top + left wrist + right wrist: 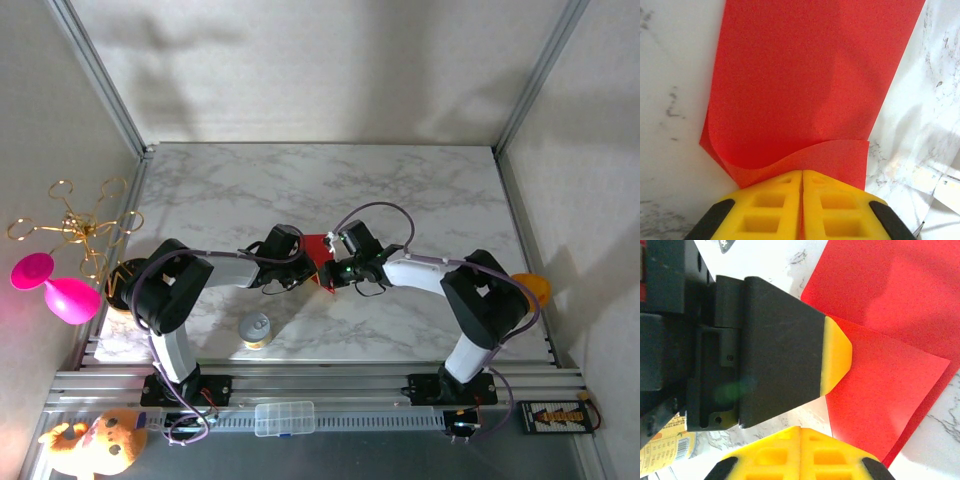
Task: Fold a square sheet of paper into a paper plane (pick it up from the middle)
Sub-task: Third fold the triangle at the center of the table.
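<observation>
Over your marble table, the square sheet of paper is mid-table between the two arms, with one flap curled over. Your left gripper is clamped on its left side. Your right gripper has its fingers pressed together at the sheet's right edge; you cannot tell whether it pinches the paper.
</observation>
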You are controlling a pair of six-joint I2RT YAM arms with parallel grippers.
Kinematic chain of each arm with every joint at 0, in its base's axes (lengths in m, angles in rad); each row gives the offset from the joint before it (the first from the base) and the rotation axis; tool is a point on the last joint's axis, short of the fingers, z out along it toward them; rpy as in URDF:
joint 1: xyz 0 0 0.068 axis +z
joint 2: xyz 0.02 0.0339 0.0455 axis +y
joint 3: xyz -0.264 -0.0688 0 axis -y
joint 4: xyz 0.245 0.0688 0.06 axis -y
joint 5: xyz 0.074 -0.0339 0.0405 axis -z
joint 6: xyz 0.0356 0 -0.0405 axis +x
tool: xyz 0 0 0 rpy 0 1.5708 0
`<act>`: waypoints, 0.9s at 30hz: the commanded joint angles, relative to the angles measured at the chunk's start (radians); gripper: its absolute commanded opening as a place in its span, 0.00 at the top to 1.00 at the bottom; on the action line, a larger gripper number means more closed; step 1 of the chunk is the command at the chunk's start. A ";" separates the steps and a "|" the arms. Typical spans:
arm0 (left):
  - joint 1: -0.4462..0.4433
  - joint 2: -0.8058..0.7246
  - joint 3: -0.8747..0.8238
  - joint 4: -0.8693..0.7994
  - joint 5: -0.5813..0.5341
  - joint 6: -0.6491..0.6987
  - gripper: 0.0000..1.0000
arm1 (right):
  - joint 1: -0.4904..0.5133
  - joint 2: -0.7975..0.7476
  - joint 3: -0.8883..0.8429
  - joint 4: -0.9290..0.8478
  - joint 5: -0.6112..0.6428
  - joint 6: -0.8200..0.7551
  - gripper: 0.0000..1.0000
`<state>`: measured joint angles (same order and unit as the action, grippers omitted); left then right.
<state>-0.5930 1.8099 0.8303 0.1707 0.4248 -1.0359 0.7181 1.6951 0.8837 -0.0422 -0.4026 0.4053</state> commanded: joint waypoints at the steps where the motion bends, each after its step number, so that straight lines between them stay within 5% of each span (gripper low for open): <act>1: 0.004 0.016 -0.013 -0.102 -0.055 0.006 0.91 | 0.006 0.025 0.026 -0.008 -0.035 0.004 0.93; 27: 0.004 0.008 -0.023 -0.104 -0.064 -0.001 0.92 | 0.009 0.101 0.014 -0.027 -0.029 0.016 0.93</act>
<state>-0.5930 1.8091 0.8299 0.1696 0.4221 -1.0367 0.7189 1.7798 0.8860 -0.0456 -0.4232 0.4091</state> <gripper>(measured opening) 0.084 0.073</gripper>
